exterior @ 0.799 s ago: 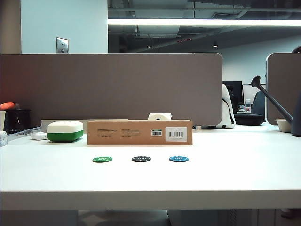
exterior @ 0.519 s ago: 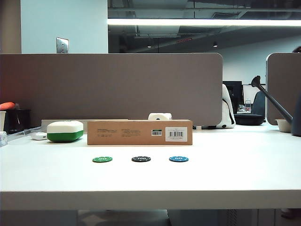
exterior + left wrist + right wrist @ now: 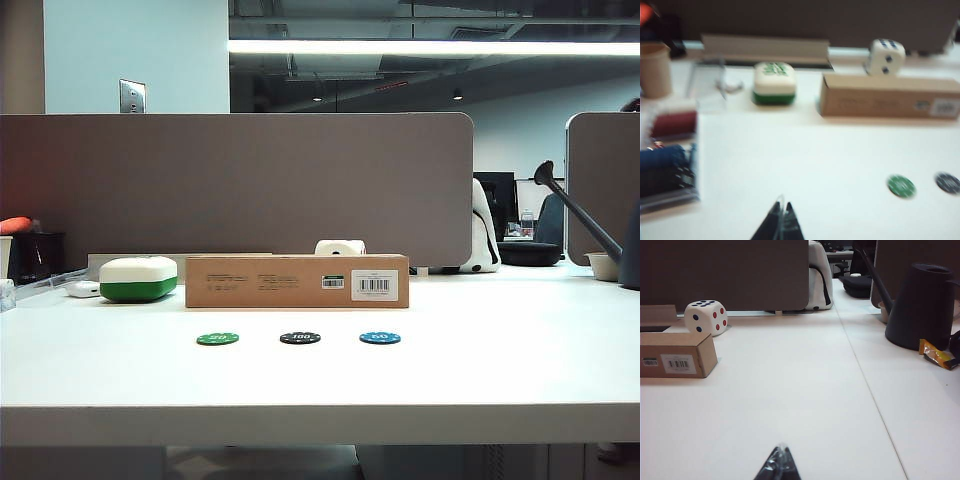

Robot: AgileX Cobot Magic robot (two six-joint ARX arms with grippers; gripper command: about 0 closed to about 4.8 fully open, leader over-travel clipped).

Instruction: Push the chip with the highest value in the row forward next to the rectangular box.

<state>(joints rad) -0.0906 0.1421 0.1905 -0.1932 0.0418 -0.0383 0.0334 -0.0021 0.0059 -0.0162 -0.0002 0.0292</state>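
Three chips lie in a row on the white table in the exterior view: green (image 3: 217, 339), the black chip marked 100 (image 3: 300, 338) in the middle, and blue (image 3: 380, 338). Behind them stands the long brown rectangular box (image 3: 297, 281). Neither arm shows in the exterior view. The left wrist view is blurred; my left gripper (image 3: 781, 205) is shut with nothing in it, well short of the green chip (image 3: 901, 186), the black chip (image 3: 947, 182) and the box (image 3: 888, 96). My right gripper (image 3: 781, 448) is shut and empty over bare table; the box end (image 3: 677, 354) is far off, no chips in that view.
A white-and-green rounded case (image 3: 138, 279) sits left of the box, a large die (image 3: 705, 317) behind it. A clear rack of chips (image 3: 667, 162) and a cup (image 3: 655, 69) stand at the table's left. A black watering can (image 3: 922, 305) and a wrapper (image 3: 937, 354) are at the right.
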